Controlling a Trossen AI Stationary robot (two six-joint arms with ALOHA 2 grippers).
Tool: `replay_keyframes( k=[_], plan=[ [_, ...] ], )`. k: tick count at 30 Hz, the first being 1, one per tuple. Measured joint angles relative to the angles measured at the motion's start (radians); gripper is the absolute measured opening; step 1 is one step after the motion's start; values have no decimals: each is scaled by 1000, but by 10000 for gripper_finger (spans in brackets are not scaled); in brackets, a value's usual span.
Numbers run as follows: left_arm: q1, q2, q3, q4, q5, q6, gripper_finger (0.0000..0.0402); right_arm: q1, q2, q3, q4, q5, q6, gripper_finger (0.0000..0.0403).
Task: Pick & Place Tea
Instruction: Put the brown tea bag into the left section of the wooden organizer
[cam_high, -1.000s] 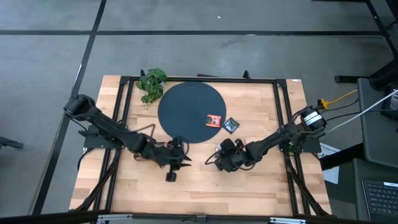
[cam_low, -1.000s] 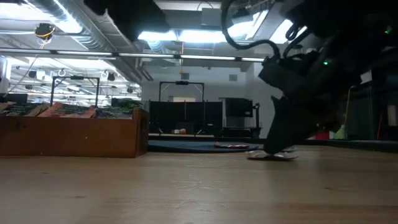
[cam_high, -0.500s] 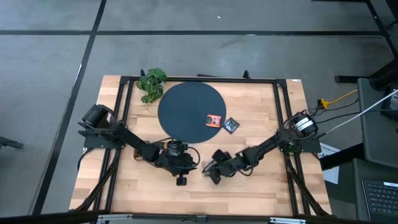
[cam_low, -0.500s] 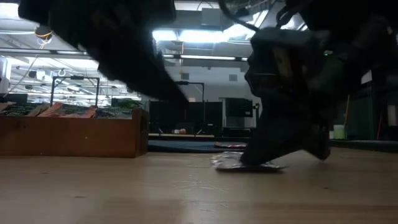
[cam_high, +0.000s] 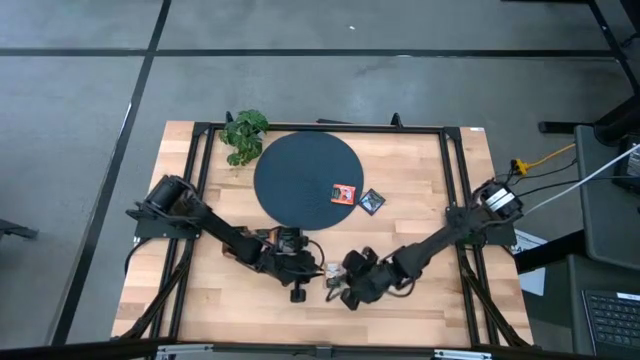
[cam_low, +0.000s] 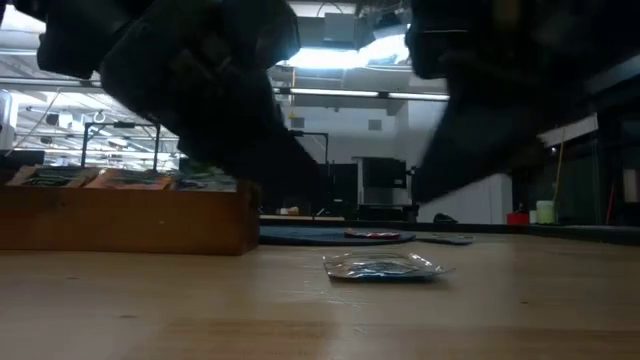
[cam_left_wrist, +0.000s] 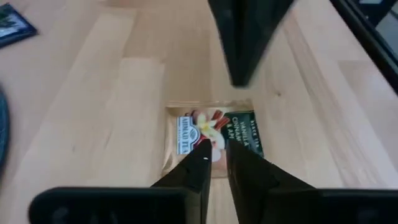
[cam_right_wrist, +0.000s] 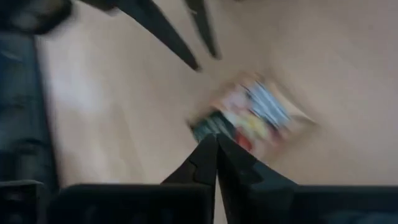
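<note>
High view: both arms reach in over the wooden table and meet on its near side, well clear of the dark disc. The left gripper and the right gripper face each other with a tea sachet lying flat between them, held by neither. 1 orange-red sachet sits on the disc near its rim, and 1 dark sachet lies on the wood just beside the disc. A leafy plant stands at the disc's far left.

Low view: the loose sachet lies flat on the table nearer the camera than the disc, with both arms as dark shapes above it. A wooden tray stands to the disc's left.

Left wrist view: the left gripper hovers over the sachet, fingers a narrow slit apart and grasping nothing.

Right wrist view: the right gripper is pinched fully together, empty, its tips at the sachet's edge.
</note>
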Motion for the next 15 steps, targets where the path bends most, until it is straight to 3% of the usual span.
replay_keyframes(
  k=[4, 11, 15],
  plan=[
    [6, 27, 6, 9, 3, 28, 26, 48, 2, 115, -226, 49, 36, 7],
    [-4, 42, 44, -36, -36, 155, 3, 111, 6, 205, -338, 139, 19, 18],
    [-30, 42, 91, -63, 83, 320, 2, 136, 7, 209, -342, 117, -7, 17]
  ],
)
